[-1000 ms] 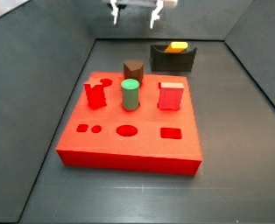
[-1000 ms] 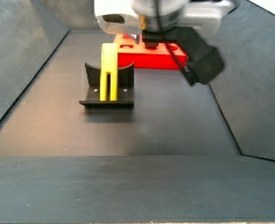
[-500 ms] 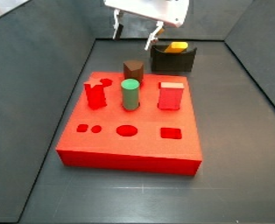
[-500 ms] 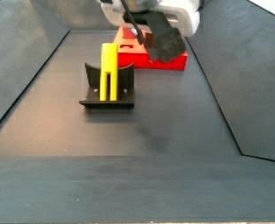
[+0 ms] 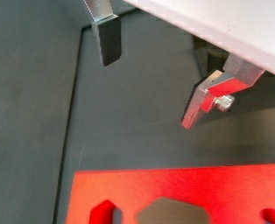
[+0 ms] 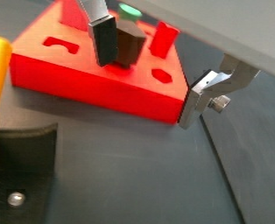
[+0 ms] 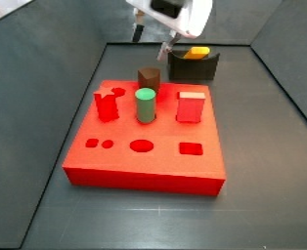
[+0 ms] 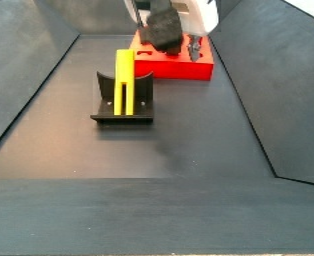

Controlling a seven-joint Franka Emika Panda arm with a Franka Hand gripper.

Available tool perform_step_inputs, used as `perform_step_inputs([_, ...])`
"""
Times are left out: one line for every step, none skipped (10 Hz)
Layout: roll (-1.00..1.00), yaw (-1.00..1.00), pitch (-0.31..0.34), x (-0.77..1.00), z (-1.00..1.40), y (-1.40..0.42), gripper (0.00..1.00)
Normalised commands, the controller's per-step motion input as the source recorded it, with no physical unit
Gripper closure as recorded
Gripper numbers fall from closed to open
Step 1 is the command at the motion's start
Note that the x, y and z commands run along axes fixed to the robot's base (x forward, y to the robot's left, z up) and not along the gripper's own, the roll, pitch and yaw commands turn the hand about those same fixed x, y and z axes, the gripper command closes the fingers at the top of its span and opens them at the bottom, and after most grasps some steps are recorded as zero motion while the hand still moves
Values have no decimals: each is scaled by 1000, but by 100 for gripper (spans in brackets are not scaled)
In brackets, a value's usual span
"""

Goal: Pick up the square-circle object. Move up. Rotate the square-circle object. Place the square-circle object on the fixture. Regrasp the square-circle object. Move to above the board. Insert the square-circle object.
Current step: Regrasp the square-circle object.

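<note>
Above board (image 7: pixel 143 137) rear edge, pincer (image 5: pixel 151 79) empty, jaws wide, now lower vs 1 s ago, peg (image 8: pixel 124 80) on fixture (image 8: pixel 124 108)

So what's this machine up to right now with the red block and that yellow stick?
A single robot arm is at work. Its gripper is open and empty, hanging in the air between the red board and the fixture. The yellow square-circle object rests on that dark fixture, not held by anything. On the board stand a green cylinder, a brown peg and red pegs. The stick has not yet been put into the board.
</note>
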Motion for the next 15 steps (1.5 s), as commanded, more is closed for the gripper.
perform_step_inputs([688,-1000,-377,-54,10,-11,0])
perform_step_inputs([678,-1000,-384,-49,6,-9,0])
perform_step_inputs([663,-1000,-390,-48,6,-11,0])
perform_step_inputs([643,-1000,-390,-47,4,-7,0])
perform_step_inputs([620,-1000,-377,-50,6,-7,0])
perform_step_inputs([600,-1000,-355,-49,3,0,0])
perform_step_inputs([580,-1000,-308,-46,-2,-5,0])
perform_step_inputs([569,-1000,-273,-45,0,-2,0])
perform_step_inputs([491,-899,-155,-43,-4,-2,0])
perform_step_inputs([404,-763,-77,-40,-5,-2,0])
perform_step_inputs([216,-438,76,-35,-3,-2,0])
perform_step_inputs([158,-336,116,-34,-4,2,0])
perform_step_inputs([70,-120,161,1000,5,4,0])
perform_step_inputs([53,-55,179,1000,0,4,0])
perform_step_inputs([53,-8,212,1000,-22,0,0])
